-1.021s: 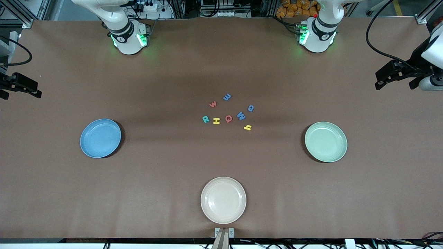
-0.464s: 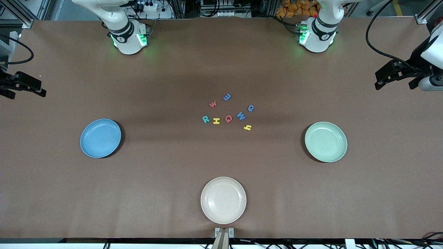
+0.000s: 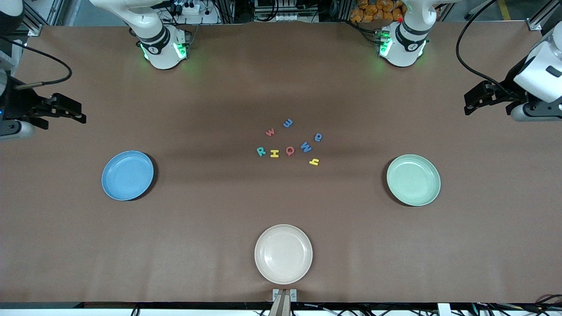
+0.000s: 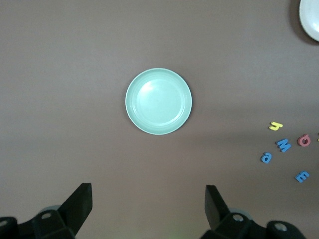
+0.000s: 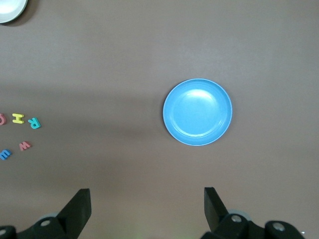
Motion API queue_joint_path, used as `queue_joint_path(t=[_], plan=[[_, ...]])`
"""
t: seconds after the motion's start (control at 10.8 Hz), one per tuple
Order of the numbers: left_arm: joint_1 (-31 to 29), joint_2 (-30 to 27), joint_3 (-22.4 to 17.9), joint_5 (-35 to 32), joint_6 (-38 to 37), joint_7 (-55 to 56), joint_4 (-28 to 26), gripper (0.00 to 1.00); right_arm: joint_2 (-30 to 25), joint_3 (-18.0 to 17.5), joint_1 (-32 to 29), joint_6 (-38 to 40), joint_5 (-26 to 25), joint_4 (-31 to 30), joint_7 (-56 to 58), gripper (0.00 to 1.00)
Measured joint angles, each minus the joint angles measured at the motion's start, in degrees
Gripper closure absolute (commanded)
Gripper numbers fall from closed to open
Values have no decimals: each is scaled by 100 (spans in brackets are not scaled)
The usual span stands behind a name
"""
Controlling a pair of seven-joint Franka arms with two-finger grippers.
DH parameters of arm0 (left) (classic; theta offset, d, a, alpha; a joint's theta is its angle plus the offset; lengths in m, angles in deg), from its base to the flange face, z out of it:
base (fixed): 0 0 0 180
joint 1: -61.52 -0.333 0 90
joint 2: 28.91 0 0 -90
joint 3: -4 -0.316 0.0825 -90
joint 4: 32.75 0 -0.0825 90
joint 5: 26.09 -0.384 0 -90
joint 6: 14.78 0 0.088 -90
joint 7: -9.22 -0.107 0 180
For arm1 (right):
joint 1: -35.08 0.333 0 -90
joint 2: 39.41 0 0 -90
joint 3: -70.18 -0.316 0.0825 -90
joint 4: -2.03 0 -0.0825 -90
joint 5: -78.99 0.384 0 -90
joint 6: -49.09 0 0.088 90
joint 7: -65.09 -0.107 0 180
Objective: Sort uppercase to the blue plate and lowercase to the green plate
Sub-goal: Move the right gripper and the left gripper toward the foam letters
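Worktop point(image 3: 281, 79): you have brown cover, three plates, one cluster of letters mid-table.
Blue plate point(image 3: 127, 175): toward the right arm's end, nothing in it.
Green plate point(image 3: 413, 180): toward the left arm's end, nothing in it.
Cream plate point(image 3: 283, 253): nearest the front camera.
Left gripper point(image 3: 472, 103): jaws wide apart, holding nothing, above the worktop's left-arm end.
Right gripper point(image 3: 74, 113): jaws wide apart, holding nothing, above the right-arm end.
Uppercase point(image 3: 285, 150): your R, H, Q, W lie flat in a row running between the plates.
Lowercase point(image 3: 287, 123): four around that row; yellow one point(image 3: 313, 162) nearest the camera.
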Motion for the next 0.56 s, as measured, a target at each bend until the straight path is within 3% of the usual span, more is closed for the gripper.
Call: queue_joint_path(t=[0.37, 0.56], plan=[[7, -16, 221, 0, 508, 0, -586, 0, 155, -21, 790, 17, 1, -13, -979, 0], [14, -127, 344, 0, 1148, 0, -1164, 0, 278, -22, 1092, -1, 1, -18, -1255, 0]])
